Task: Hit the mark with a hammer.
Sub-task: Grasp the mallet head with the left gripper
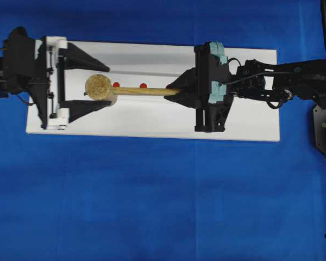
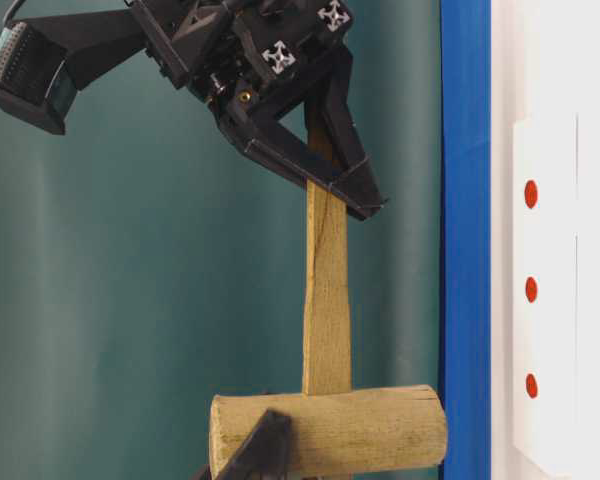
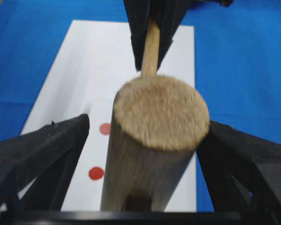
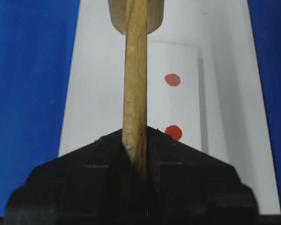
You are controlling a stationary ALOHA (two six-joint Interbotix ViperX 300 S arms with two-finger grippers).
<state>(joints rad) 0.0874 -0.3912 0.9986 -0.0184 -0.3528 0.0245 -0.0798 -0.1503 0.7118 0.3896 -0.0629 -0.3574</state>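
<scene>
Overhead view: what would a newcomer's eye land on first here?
The hammer, lying along the middle of the white board, its handle clamped in the right pincer. Its head sits between the open fingers of the left pincer. Red dots run in a row beside the handle.

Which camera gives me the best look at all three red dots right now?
Table-level view: all three red dots show unobstructed. Overhead shows two clearly; the third peeks beside the right gripper. Each wrist view shows only two.

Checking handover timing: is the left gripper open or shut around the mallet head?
Open. In the left wrist view the left gripper's fingers stand wide on either side of the mallet head.
</scene>
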